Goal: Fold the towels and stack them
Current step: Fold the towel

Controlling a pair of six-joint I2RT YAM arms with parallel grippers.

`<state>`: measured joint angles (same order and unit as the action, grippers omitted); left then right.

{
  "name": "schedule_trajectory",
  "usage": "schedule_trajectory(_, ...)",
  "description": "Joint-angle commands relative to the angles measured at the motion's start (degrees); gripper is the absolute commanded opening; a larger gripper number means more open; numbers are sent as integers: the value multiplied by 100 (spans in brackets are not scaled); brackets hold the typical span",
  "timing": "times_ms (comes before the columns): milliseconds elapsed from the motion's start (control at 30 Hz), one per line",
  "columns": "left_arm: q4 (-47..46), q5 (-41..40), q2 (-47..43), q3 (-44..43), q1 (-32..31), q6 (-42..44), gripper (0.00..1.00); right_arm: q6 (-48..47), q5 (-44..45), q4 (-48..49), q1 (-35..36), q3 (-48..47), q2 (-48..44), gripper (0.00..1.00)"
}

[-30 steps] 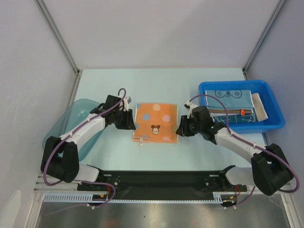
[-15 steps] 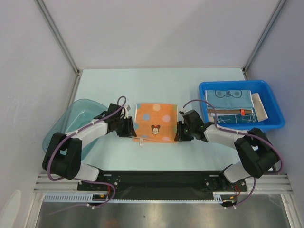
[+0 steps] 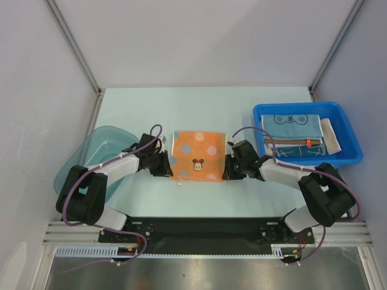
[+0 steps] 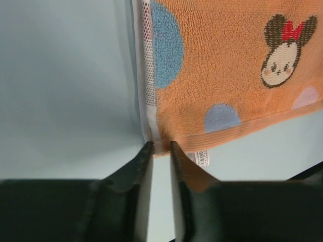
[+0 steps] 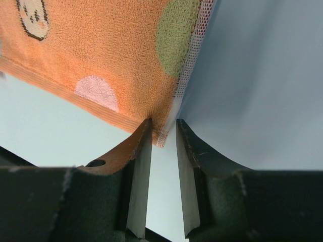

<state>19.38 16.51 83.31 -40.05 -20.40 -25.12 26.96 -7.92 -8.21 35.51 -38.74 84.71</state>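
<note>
Only the top view takes in the whole surface (image 3: 199, 109), with one teal tub (image 3: 91, 151) at the left edge and one blue bin (image 3: 351, 158) on the right holding folded towels (image 3: 296, 130). One orange towel (image 3: 196, 156) lies flat in the middle, with bare room beyond it. The wrist views show the left tool (image 4: 157, 148) and right tool (image 5: 164, 126), each narrowed around a near corner. I cannot tell if either pinches it.

Both wrist views cut the orange towel (image 4: 227, 75) off at their far edge, and whether the left fingers (image 4: 143, 171) or right fingers (image 5: 140, 166) pinch its corners cannot be told. The left arm (image 3: 115, 164) hides part of the teal tub (image 3: 91, 145); the lower towels (image 3: 302, 147) in the blue bin (image 3: 338, 161) lie mostly covered.
</note>
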Motion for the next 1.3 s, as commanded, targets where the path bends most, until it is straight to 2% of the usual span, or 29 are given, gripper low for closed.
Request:
schedule_trajectory(0, -118, -131, 28, 68, -51, -37, 20, -86, 142, 74, 35, -107, 2, 30)
schedule_trajectory(200, -109, -140, 80, 173, -87, -1, 0, -103, 221, 21, 35, -90, 64, 30)
schedule_trajectory(400, 57, -140, 45, 33, -113, 16, 0, -138, 282, -23, 35, -107, 55, 26)
schedule_trajectory(700, 655, -394, -482, -205, -130, -27, 0, -174, 397, -85, 35, -55, 28, 16)
schedule_trajectory(967, 181, -324, -377, 427, -166, -177, 0, -209, 458, -137, 35, -37, 2, 17)
schedule_trajectory(1267, 101, -377, -236, 534, -236, -203, 0, -200, 537, -155, 44, -28, 2, 19)
